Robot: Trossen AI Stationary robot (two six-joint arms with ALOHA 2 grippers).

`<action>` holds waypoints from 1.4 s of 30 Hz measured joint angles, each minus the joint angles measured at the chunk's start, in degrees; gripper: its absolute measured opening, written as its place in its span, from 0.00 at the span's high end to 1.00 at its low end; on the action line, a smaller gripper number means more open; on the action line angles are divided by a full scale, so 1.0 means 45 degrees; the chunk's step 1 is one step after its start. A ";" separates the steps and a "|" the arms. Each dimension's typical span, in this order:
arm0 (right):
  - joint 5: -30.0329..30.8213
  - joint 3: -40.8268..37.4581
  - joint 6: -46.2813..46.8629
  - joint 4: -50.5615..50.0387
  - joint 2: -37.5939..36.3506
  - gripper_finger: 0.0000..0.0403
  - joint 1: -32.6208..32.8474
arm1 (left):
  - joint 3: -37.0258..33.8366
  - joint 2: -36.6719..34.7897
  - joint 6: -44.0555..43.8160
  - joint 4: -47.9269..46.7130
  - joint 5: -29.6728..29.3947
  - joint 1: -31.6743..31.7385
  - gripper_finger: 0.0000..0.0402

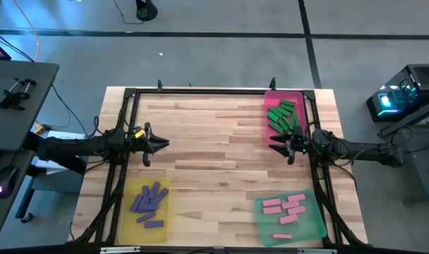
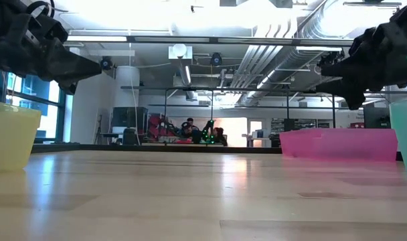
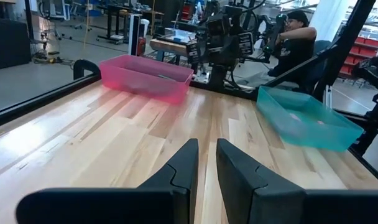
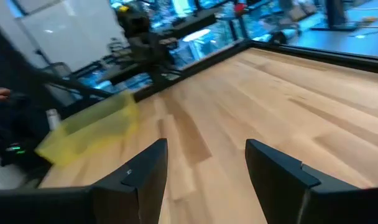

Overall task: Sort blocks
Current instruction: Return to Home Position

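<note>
Wooden table (image 1: 214, 152): left gripper (image 1: 164, 144) nearly closed, right gripper (image 1: 273, 148) spread, both raised

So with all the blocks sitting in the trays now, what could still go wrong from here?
The right gripper hangs open beside the pink tray of green blocks; a careless swing might clip its wall and spill them. The purple blocks lie in a loose heap in the yellow tray, so a nudge could scatter them. The left gripper, nearly shut, waits over bare table and seems lower risk.
</note>
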 joint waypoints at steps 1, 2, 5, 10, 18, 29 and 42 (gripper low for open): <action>-0.0083 0.0000 -0.0001 -0.0013 -0.0159 0.51 0.0092 | 0.0000 -0.0020 0.0005 0.0000 0.0000 -0.0010 0.89; -0.0132 0.0005 -0.0003 -0.0024 -0.0371 0.51 0.0146 | 0.0000 -0.0126 0.0001 0.0019 -0.0003 -0.0033 0.89; -0.0140 0.0005 -0.0003 -0.0029 -0.1124 0.51 0.0254 | 0.0005 -0.0501 0.0001 0.0011 -0.0002 0.0006 0.89; -0.0139 0.0018 0.0000 0.0370 -0.1867 0.51 0.0245 | 0.0017 -0.1410 0.0006 0.0155 0.0000 0.0024 0.89; -0.0137 -0.0029 0.0002 0.0131 -0.1876 0.51 0.0254 | 0.0005 -0.1390 0.0010 0.0514 -0.0193 0.0010 0.89; -0.0137 -0.0034 0.0002 0.0146 -0.1784 0.51 0.0254 | 0.0005 -0.1355 0.0005 0.0341 -0.0223 0.0010 0.89; -0.0092 -0.0039 0.2144 0.0244 -0.1804 0.51 0.0230 | 0.0005 -0.1355 0.1005 0.0355 -0.0228 0.0010 0.89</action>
